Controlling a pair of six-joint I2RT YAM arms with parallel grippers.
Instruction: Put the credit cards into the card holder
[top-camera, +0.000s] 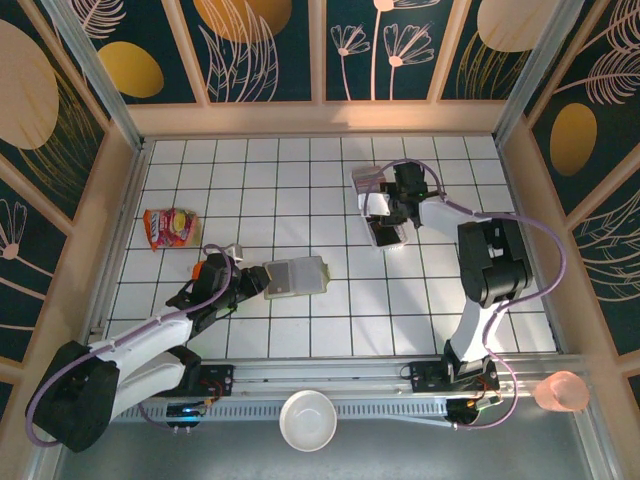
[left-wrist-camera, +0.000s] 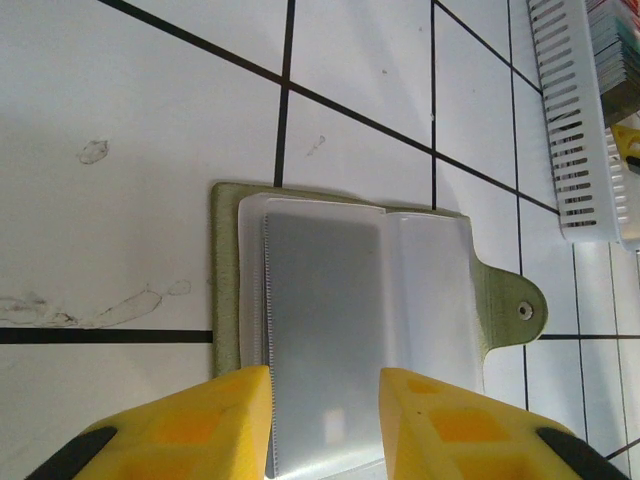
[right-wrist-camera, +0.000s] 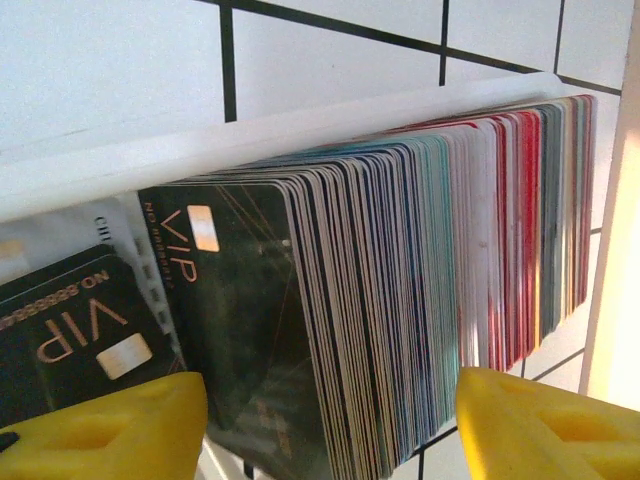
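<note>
Yellow fingers (right-wrist-camera: 120, 425) of right gripper (right-wrist-camera: 330, 410), spread wide, flank credit cards (right-wrist-camera: 420, 300) standing in white tray (right-wrist-camera: 150, 150). Left gripper (left-wrist-camera: 325, 405), fingers parted, straddles unfolded card holder (left-wrist-camera: 350, 280). Overhead view: holder and cards lie well apart.

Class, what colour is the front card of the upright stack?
The front card is black with coppery VIP lettering; the right wrist view shows it best.

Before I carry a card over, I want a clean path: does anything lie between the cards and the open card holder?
Nothing visible does. Bare white tiles lie between the credit cards in their tray and the card holder. The left gripper sits at the holder's left edge, off that path.
</note>
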